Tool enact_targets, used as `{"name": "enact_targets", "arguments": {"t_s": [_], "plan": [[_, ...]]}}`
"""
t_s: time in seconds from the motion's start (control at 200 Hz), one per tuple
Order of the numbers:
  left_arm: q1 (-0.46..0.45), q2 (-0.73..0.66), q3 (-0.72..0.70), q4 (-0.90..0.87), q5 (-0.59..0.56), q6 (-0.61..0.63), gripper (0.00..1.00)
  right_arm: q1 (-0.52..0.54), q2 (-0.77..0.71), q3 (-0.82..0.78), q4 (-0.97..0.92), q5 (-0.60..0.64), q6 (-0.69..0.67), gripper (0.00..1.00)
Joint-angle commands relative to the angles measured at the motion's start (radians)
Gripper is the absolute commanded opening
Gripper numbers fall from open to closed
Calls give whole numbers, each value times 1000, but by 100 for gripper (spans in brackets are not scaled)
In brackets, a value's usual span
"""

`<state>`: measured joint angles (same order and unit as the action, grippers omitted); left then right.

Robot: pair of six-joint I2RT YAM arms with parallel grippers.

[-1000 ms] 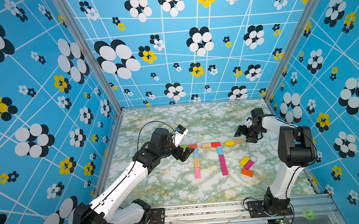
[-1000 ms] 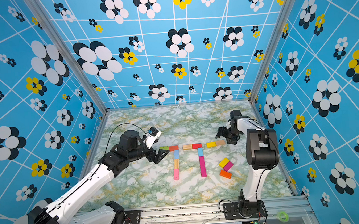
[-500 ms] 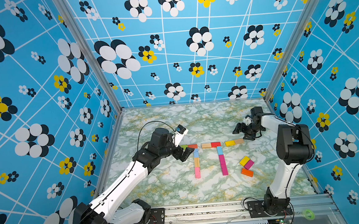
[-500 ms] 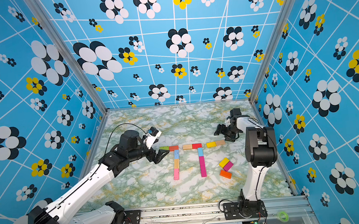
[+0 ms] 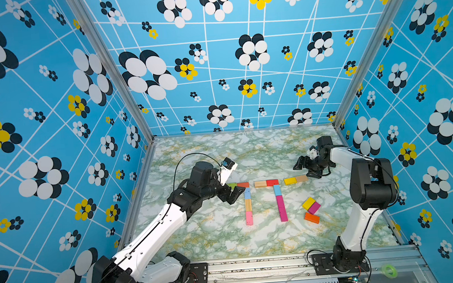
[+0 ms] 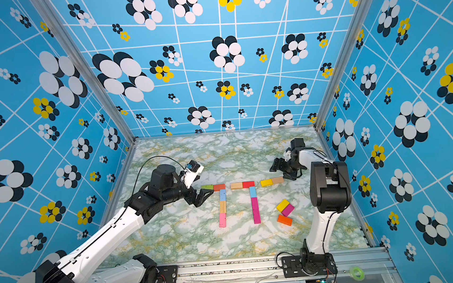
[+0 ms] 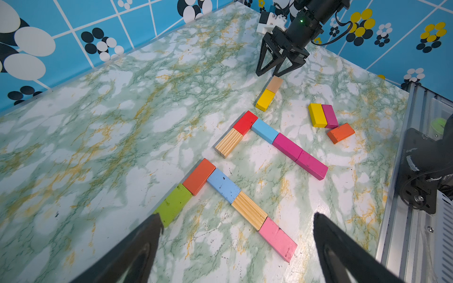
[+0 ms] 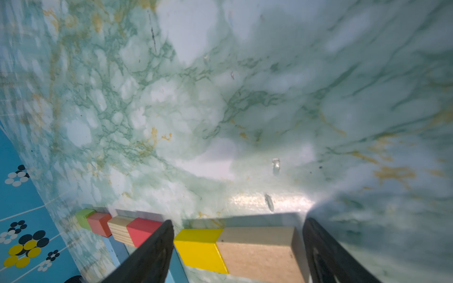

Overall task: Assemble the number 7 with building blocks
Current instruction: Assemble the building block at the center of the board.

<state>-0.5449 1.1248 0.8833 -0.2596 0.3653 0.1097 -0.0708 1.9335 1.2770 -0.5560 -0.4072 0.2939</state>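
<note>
Left 7 [image 5: 248, 204] and right 7 [image 5: 280, 203] are lying flat mid-table.
Stems are running toward the rail [image 5: 257, 267], bars jutting left, in mixed colours and striped wood. Left gripper [image 5: 238, 196] is gaping empty; right gripper [image 7: 268, 73] is hanging open, empty, just by the tan block [image 7: 275, 84].

From above, the left gripper [image 5: 238, 196] covers the left end of the green block [image 5: 232, 185]. The right wrist view blurs much of the marble tabletop [image 8: 367, 73] and cuts off the plain wood block [image 8: 259, 254] at its edge. Whether the right gripper [image 5: 306, 171] touches that wood block, I can't tell from above.
</note>
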Motion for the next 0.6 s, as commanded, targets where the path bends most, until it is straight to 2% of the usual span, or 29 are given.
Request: {"name": "enact_targets", "arguments": {"t_s": [0.0, 0.595], "plan": [[-10, -2, -9, -9, -7, 17, 99, -1, -4, -40, -37, 0, 12, 85], [-13, 5, -7, -13, -11, 19, 99, -1, -34, -77, -31, -4, 19, 86]]}}
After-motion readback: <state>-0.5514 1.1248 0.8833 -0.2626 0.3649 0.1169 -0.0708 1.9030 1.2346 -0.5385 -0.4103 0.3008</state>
